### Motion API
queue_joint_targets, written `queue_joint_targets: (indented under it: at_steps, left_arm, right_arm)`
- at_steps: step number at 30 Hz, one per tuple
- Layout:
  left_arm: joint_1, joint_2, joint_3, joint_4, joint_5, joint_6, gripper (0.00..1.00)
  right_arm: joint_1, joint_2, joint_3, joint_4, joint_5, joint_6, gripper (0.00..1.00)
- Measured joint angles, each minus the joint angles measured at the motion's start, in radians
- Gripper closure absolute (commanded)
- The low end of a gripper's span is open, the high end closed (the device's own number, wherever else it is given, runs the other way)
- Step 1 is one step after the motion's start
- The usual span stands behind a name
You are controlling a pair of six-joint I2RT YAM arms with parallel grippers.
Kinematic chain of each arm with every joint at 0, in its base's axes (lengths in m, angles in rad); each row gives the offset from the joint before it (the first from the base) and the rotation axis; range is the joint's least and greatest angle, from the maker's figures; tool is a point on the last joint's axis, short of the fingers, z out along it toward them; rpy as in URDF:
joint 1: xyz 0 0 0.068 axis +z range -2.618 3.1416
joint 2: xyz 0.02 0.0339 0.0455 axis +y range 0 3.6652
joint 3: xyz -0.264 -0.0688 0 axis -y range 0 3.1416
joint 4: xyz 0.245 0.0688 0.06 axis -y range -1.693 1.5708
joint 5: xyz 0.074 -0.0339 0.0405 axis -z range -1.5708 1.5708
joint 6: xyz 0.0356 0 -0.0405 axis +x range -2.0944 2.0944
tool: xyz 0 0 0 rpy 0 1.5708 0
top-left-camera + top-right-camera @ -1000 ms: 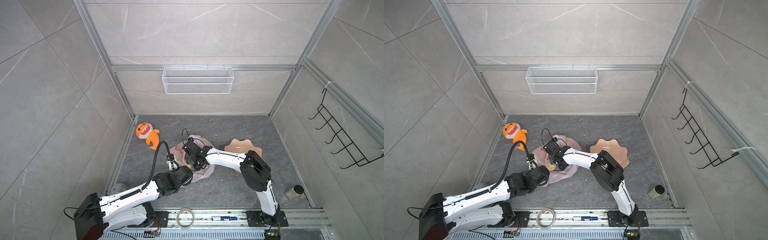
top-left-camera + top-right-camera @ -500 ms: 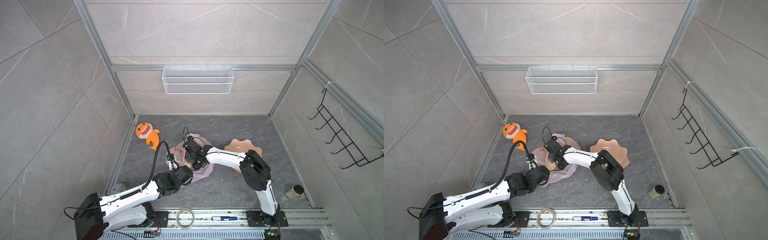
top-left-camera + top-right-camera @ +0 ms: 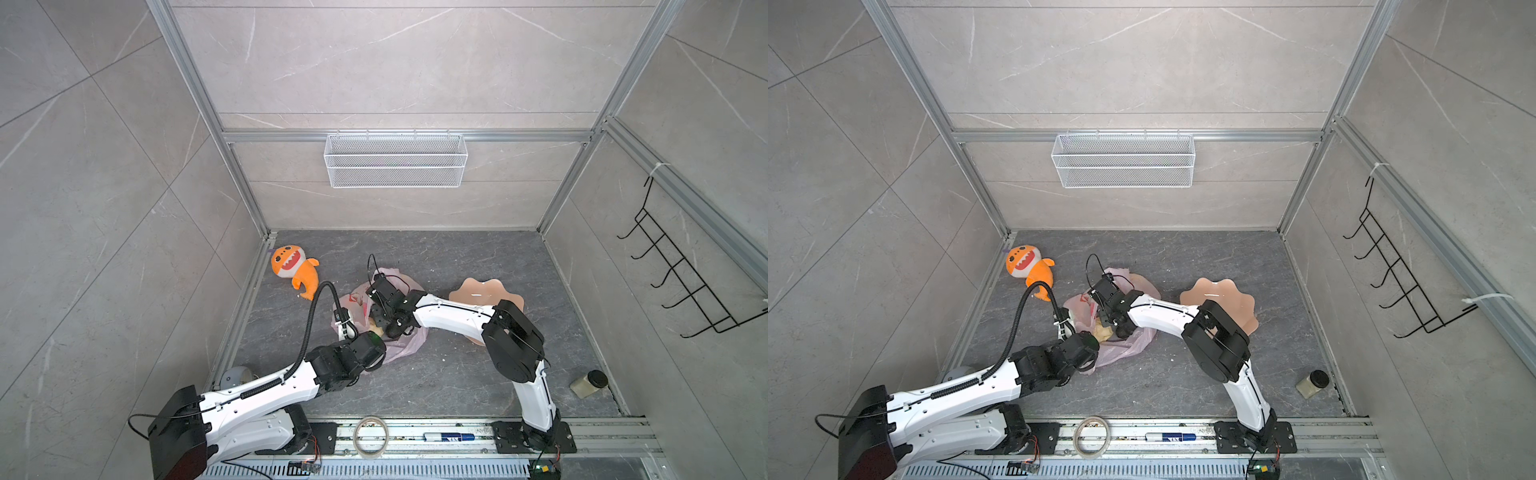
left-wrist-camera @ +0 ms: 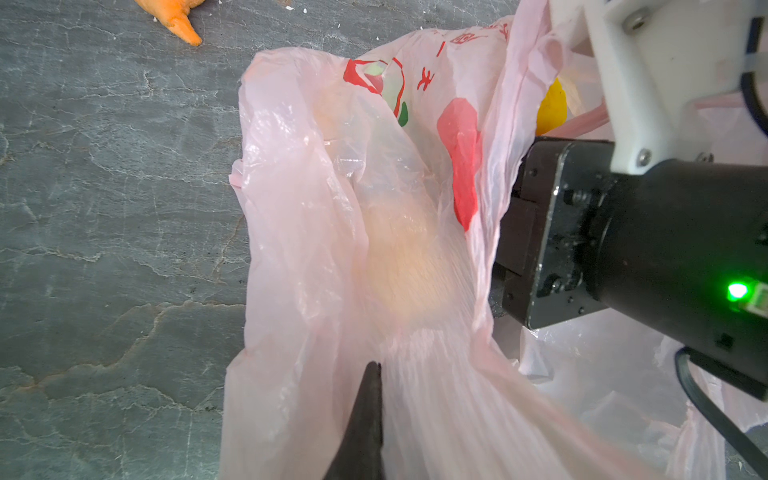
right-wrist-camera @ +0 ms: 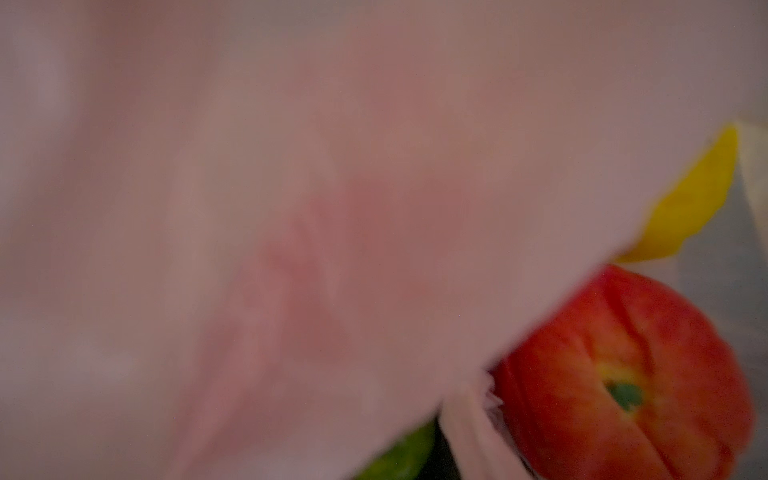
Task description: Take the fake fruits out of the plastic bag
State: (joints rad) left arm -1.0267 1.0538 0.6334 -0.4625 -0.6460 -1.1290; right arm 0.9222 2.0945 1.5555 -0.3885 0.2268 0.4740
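My left gripper [image 4: 371, 374] is pinched shut on the near edge of the plastic bag [image 3: 401, 345], mid-floor [image 3: 457, 257]. My right gripper [image 3: 380, 320] reaches inside the bag, and the film hides its jaws, so I cannot tell their state. A red apple [image 5: 623, 395] and a yellow fruit [image 5: 690, 208] lie inside.

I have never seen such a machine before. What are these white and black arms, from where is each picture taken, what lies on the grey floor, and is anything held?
These are two robot arms, each ending in a two-fingered gripper. Two pictures look down from above on the whole scene; the two others come from small cameras on the arms' wrists. On the grey floor lie a pink plastic bag, an orange toy shark, a peach bowl and a small jar. The left gripper is shut on the bag's film, holding it taut. The right gripper reaches into the bag; whether it holds anything is hidden. Its camera, mostly covered by film, shows a red apple, a yellow fruit and something green.
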Motion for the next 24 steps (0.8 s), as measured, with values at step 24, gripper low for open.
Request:
queue_joint_targets:
  at_steps: [24]
  left_arm:
    - [0.000, -0.069, 0.000, -0.017, 0.000, 0.008, 1.00]
  right_arm:
    - [0.000, 0.043, -0.001, 0.149, 0.007, -0.090, 0.71]
